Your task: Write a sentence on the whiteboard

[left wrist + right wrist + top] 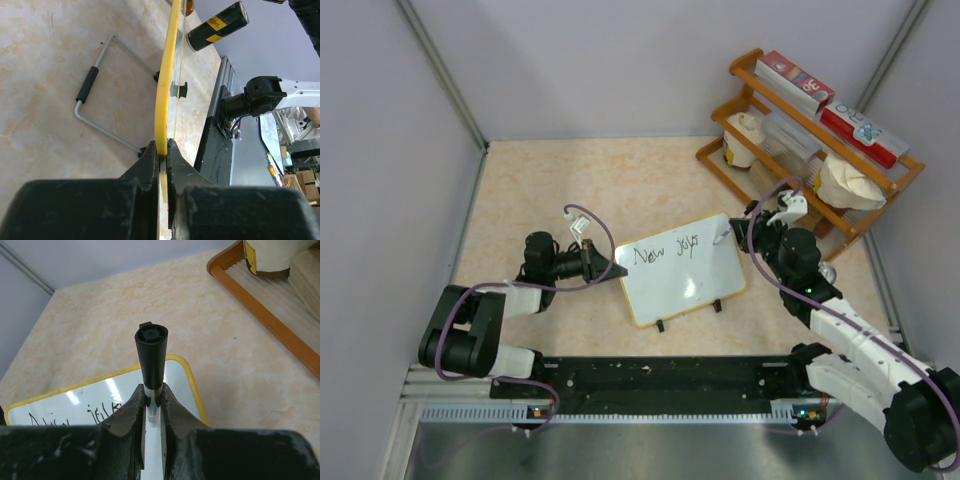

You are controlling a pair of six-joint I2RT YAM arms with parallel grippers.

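The whiteboard (685, 285) stands tilted on two black feet in the middle of the table, with "New joys" handwritten along its top. My left gripper (611, 268) is shut on its left edge; in the left wrist view the yellowish frame (163, 85) runs up from between my pinching left gripper (164, 146). At the board's upper right corner my right gripper (738, 232) is shut on a marker (722, 238). The right wrist view has the marker's black end (151, 352) sticking up out of my right gripper (153, 391), over the whiteboard (95, 400).
A wooden rack (800, 150) with boxes and cups stands at the back right, close behind my right arm. The board's wire stand (97, 95) rests on the table behind it. A black can with a yellow label (218, 26) lies past the board's far end.
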